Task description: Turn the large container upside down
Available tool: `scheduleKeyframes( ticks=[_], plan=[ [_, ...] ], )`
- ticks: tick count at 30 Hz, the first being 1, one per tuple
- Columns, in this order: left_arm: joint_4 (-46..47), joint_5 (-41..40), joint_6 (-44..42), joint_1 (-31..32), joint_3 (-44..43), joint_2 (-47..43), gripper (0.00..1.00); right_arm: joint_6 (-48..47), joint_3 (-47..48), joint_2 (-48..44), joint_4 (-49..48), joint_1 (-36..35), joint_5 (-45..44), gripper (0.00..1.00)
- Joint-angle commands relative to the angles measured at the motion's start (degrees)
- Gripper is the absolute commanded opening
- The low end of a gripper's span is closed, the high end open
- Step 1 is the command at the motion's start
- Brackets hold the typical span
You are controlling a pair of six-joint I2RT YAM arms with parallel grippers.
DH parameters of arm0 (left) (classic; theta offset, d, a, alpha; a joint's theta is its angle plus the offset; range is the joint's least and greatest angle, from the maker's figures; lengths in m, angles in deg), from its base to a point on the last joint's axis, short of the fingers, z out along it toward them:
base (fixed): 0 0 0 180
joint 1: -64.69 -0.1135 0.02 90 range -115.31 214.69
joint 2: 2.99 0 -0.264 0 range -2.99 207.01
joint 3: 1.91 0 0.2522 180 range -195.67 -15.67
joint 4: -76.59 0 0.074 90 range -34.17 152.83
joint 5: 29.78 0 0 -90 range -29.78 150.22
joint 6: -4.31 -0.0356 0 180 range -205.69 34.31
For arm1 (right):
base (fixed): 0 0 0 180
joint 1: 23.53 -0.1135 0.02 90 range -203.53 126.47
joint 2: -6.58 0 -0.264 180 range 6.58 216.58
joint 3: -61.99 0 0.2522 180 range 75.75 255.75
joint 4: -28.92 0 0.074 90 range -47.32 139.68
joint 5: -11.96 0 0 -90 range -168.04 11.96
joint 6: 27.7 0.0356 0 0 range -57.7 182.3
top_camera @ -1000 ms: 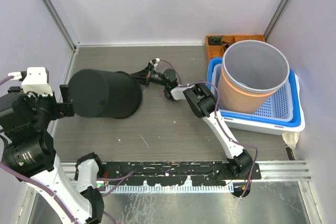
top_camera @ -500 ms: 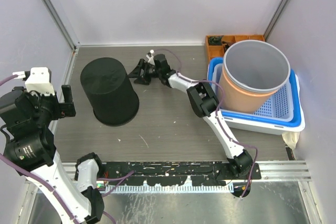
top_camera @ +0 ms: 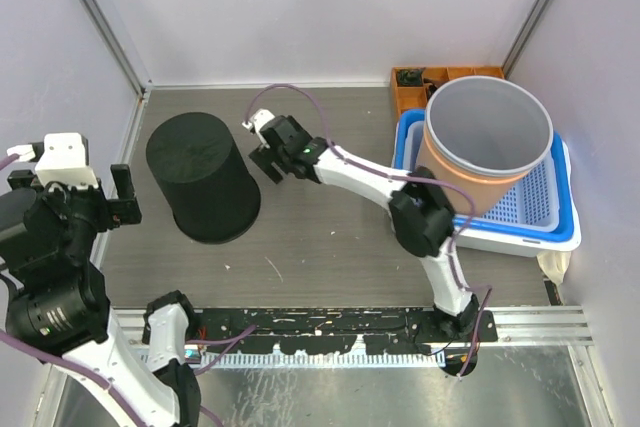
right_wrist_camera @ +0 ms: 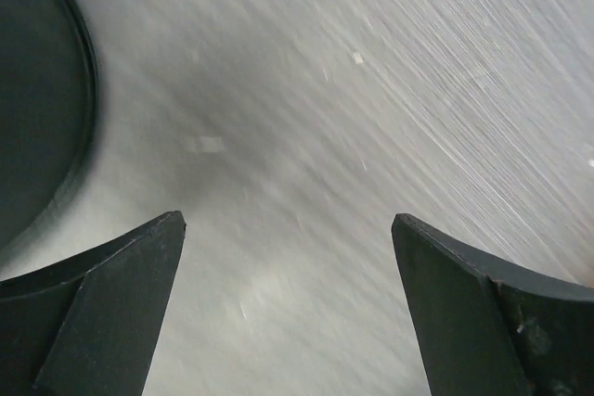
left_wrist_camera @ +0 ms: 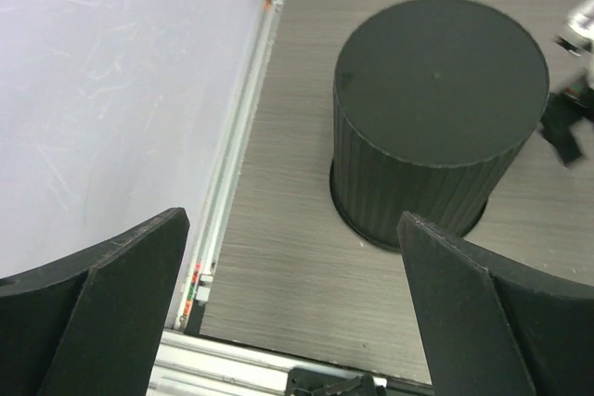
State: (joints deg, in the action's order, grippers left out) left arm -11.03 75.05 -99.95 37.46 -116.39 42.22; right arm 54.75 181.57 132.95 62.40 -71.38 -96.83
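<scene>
The large container [top_camera: 203,177], black and ribbed, stands mouth down on the table at the left, its flat bottom facing up. In the left wrist view the container [left_wrist_camera: 436,108] sits ahead and to the right, well beyond the fingers. My left gripper [top_camera: 118,197] is open by the left wall, apart from the container, with bare table between the fingers of this gripper [left_wrist_camera: 292,220]. My right gripper [top_camera: 268,162] hovers open just right of the container, not touching it. In the right wrist view the gripper [right_wrist_camera: 288,220] holds nothing, and the container's rim [right_wrist_camera: 37,90] shows at the left edge.
An orange-and-grey bucket [top_camera: 487,147] stands in a blue-rimmed white basket [top_camera: 560,232] at the right. An orange tray [top_camera: 412,82] sits behind it. A metal rail [left_wrist_camera: 237,164] runs along the left wall, and a black strip [top_camera: 330,322] lines the near edge.
The container went from lying on its side to standing mouth down. My right gripper let go, opened and drew slightly away. The left gripper stayed by the left wall.
</scene>
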Motion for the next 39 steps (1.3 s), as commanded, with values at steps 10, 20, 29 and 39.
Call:
scheduleKeyframes(
  ticks=[10, 20, 29, 39],
  plan=[
    [-28.09, 24.16, -21.47, 2.93, -3.40, -0.61, 0.99, -30.52, -27.54, -37.31, 37.19, -4.13, 34.14, 1.00],
    [-27.72, 5.98, -35.06, 4.81, 16.05, 0.08, 0.98, -25.45, -11.95, -44.72, 18.66, 0.17, -8.06, 1.00],
    [-3.62, 8.84, -17.70, 4.81, 32.08, -10.10, 0.99, -22.96, 8.39, -47.51, 15.74, 20.14, -15.82, 1.00],
    [5.33, 8.33, 3.27, 4.79, 29.78, -2.61, 0.90, -16.17, -1.45, -57.20, 35.28, 33.57, 12.33, 1.00]
  ],
)
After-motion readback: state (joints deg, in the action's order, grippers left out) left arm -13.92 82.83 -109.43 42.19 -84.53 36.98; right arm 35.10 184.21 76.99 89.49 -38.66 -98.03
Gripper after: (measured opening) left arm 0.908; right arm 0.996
